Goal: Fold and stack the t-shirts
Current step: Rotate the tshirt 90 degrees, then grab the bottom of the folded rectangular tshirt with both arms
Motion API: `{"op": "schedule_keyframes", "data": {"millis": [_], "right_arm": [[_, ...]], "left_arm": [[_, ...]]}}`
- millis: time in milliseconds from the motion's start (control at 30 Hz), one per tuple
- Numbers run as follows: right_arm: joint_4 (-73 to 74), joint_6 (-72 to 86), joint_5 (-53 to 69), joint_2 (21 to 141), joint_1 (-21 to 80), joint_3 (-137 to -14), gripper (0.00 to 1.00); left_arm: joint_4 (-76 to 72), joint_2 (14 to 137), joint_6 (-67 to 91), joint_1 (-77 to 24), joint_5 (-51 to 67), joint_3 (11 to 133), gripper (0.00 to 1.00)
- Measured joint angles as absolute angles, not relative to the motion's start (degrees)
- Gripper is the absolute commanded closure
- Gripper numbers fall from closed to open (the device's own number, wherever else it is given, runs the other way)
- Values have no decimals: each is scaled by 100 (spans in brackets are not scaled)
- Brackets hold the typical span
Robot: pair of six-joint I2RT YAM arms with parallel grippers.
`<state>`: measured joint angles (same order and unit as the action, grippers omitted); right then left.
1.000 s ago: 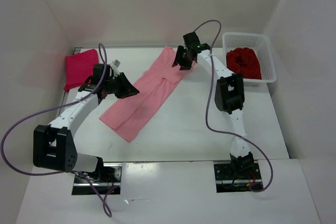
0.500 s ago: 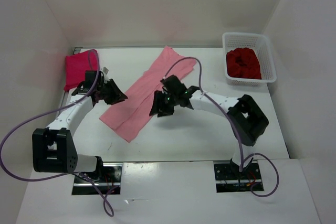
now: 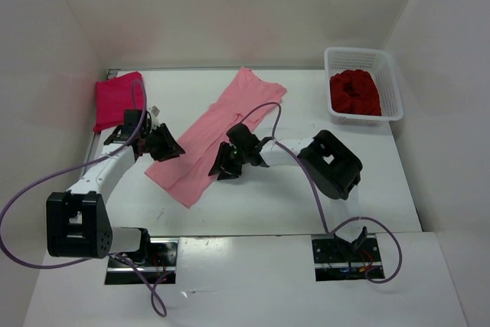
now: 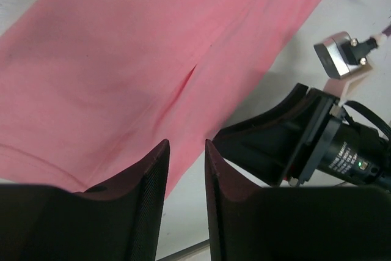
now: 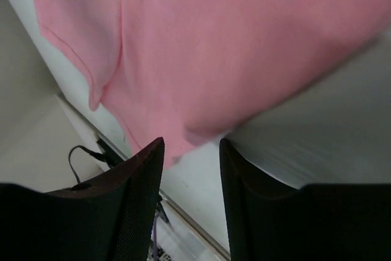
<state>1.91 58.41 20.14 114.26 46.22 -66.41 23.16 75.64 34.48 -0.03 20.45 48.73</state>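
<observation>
The pink shirt (image 3: 222, 124) lies on the table (image 3: 306, 204) as a long diagonal strip, folded lengthwise. The magenta shirt (image 3: 116, 99) lies folded at the far left corner. The crimson shirt (image 3: 354, 91) sits bunched in the basket (image 3: 366, 119) at far right.

The left gripper (image 4: 185, 148) hangs at the strip's left edge, jaws narrowly parted and holding nothing. The right gripper (image 5: 190, 145) hangs at the opposite edge, jaws moderately wide, with no cloth clamped.

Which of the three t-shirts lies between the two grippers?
The salmon pink t-shirt, stretched diagonally across mid-table. The magenta t-shirt lies folded at the far left; the crimson t-shirt is bunched in the white basket.
</observation>
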Motion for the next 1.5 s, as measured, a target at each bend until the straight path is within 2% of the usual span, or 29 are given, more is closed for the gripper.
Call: {"op": "schedule_keyframes", "data": {"millis": [67,100,133,233,367,500,533,600,633,667,733,867,1033,1267,1500], "right_arm": [[106,5983,2040,11583,4626,-6768,57],[56,6014,2023,11640,4626,-6823,64],[19,6038,2010,11684,4628,-6849,80],[3,6053,2016,11764,4539,-6812,98],[130,5756,1984,11456,4209,-6458,100],[707,5207,1804,10460,3533,-5507,100],[878,5057,1767,10158,3319,-5271,98],[1260,4790,1686,9583,2936,-4886,81],[1404,4665,1653,9332,2762,-4731,69],[1544,4569,1640,9146,2635,-4624,51],[1793,4414,1656,8936,2547,-4523,44],[2014,4386,1737,8567,2565,-4276,43],[2241,4904,1732,7328,2587,-3404,43],[2451,5850,1894,6211,3114,-2383,46],[2276,6375,2121,5929,3299,-1872,50]], "left_arm": [[2320,7524,3446,-3,2069,4849,63],[2320,7513,3441,-3,2088,4842,63],[2320,7507,3435,-3,2102,4838,63],[2320,7500,3411,-3,2143,4836,63],[2316,7500,3319,-117,2174,4836,63],[2294,7502,3319,-495,2198,4836,63],[2287,7502,3330,-609,2202,4836,63],[2272,7522,3343,-827,2215,4836,63],[2265,7540,3347,-941,2222,4829,63],[2246,7555,3361,-1063,2228,4799,63],[2235,7564,3387,-1269,2224,4670,63],[2401,7568,3636,-1944,2053,4348,61],[2565,7550,4108,-2941,1776,4007,55],[2858,6925,4807,-3022,1199,3621,52],[2482,7544,4886,-3022,1160,3420,51]]}}
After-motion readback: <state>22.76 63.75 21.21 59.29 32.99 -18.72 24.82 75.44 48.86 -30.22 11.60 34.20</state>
